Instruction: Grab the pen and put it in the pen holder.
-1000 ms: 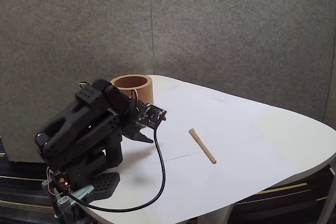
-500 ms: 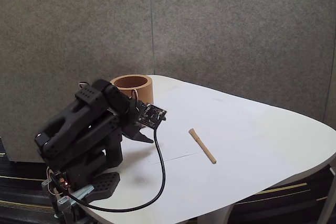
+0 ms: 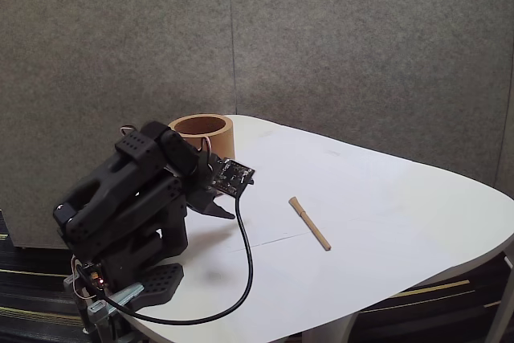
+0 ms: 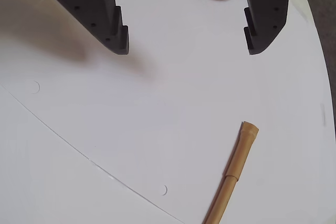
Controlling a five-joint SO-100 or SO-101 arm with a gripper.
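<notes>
Black two-finger gripper (image 4: 186, 43) hanging half open and empty above the white table (image 3: 385, 198).
Thin tan wooden pen (image 4: 231, 173) is lying flat on the table, apart from the gripper; the brown cardboard cylindrical pen holder (image 3: 201, 134) is standing behind the arm.

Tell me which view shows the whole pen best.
The fixed view: the pen lies there end to end on the white table, right of the gripper. The wrist view shows it closer, wider end up, but the bottom edge crops it.
</notes>
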